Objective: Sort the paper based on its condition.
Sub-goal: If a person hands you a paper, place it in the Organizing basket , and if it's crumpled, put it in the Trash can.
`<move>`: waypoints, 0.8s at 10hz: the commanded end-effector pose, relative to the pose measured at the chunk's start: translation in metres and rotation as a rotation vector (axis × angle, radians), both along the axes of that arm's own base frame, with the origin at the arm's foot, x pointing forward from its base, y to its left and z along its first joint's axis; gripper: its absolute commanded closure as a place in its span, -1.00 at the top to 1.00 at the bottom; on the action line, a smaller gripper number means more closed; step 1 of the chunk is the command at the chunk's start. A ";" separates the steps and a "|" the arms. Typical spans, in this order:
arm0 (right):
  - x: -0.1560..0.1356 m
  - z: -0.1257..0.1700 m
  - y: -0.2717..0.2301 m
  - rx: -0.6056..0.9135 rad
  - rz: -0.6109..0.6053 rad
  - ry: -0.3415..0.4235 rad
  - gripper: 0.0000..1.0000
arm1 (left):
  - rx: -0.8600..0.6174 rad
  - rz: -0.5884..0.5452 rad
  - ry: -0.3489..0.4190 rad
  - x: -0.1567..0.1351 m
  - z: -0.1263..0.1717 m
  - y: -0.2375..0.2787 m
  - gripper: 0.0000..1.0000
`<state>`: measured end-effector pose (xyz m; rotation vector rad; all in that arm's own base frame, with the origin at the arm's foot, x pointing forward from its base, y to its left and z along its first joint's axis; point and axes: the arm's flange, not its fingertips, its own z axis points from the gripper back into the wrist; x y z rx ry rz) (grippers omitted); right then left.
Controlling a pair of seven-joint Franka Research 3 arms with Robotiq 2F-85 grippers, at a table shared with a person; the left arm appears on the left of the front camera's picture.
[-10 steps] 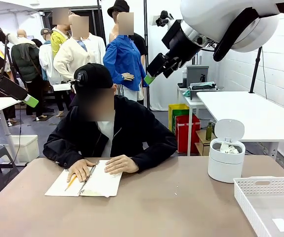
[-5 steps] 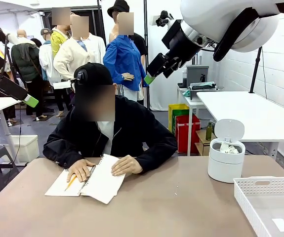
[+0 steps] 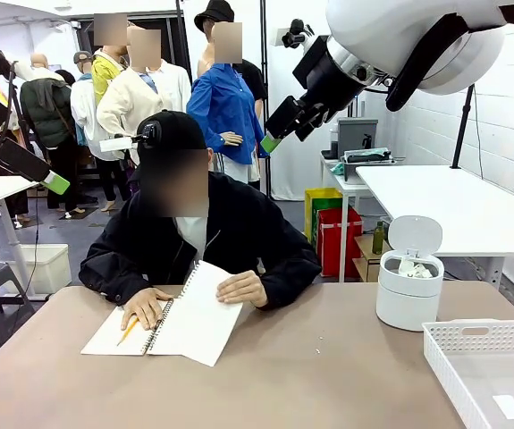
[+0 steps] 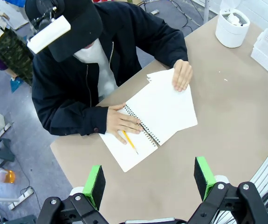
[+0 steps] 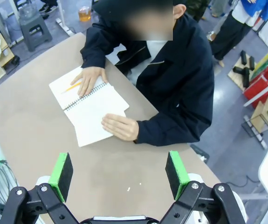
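Observation:
Crumpled white paper (image 3: 410,266) lies inside an open white bin (image 3: 407,304) at the table's right; the left wrist view also looks down on that paper (image 4: 232,18). My left gripper (image 4: 149,182) hangs open high over the table, nothing between its green pads. High over the person, my right gripper (image 5: 119,175) is open and holds nothing. From the front, the left gripper (image 3: 55,183) is up at the left edge and the right gripper (image 3: 270,143) up at centre. The person's hand (image 3: 243,288) lifts a page of a spiral notebook (image 3: 172,331).
A white slotted basket (image 3: 471,332) with a small flat label (image 3: 509,407) stands at the near right corner. A yellow pencil (image 3: 129,331) rests on the notebook under the person's other hand. Bare brown tabletop (image 3: 328,375) stretches between notebook and bin.
The person's hand has raised the notebook's right page and drawn it to the right. Both arms have stayed still.

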<state>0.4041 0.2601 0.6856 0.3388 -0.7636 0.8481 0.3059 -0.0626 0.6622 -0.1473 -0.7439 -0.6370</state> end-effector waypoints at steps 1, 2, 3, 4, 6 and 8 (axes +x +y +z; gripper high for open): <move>0.000 0.000 0.000 0.005 -0.004 0.004 1.00 | 0.001 0.002 -0.001 0.000 0.000 0.000 1.00; 0.000 0.000 0.000 0.005 -0.004 0.004 1.00 | 0.001 0.002 -0.001 0.000 0.000 0.000 1.00; 0.000 0.000 0.000 0.005 -0.004 0.004 1.00 | 0.001 0.002 -0.001 0.000 0.000 0.000 1.00; 0.000 0.000 0.000 0.005 -0.004 0.004 1.00 | 0.001 0.002 -0.001 0.000 0.000 0.000 1.00; 0.000 0.000 0.000 0.005 -0.004 0.004 1.00 | 0.001 0.002 -0.001 0.000 0.000 0.000 1.00; 0.000 0.000 0.000 0.005 -0.004 0.004 1.00 | 0.001 0.002 -0.001 0.000 0.000 0.000 1.00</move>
